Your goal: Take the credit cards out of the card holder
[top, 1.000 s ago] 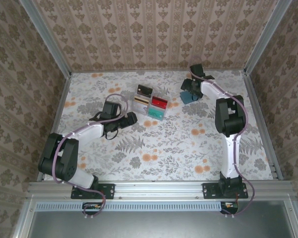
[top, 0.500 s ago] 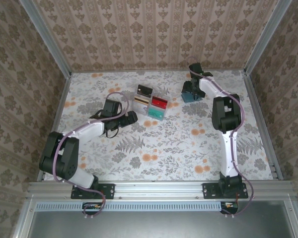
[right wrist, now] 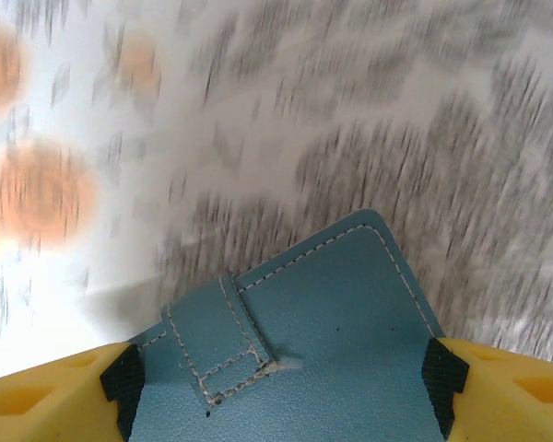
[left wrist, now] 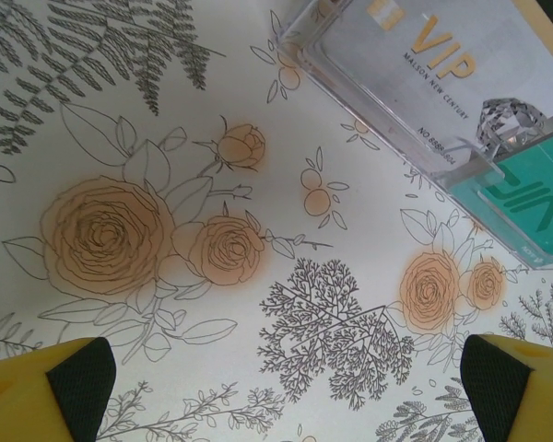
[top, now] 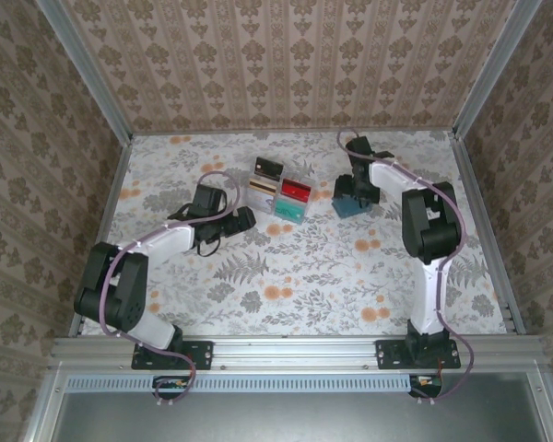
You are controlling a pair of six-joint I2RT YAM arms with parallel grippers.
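Gripping the card holder [right wrist: 332, 313] by both side edges, the right gripper [right wrist: 281, 382] is holding it in the tabletop's [top: 286, 267] far-right quarter. Left gripper [left wrist: 288, 382] is hanging splayed, empty. Advising: keeping the strap [right wrist: 221, 341] facing up, squeezing lightly, avoiding buckling the panels.

The tray [top: 281, 193] sits on the counter [top: 304, 276] toward the back, with credit cards [top: 296, 191] in its compartments. The card holder [top: 348, 206] lies to its right, clasped between the right hand's [right wrist: 278, 376] fingers. The left hand [top: 243, 219] is just near-left of the tray.
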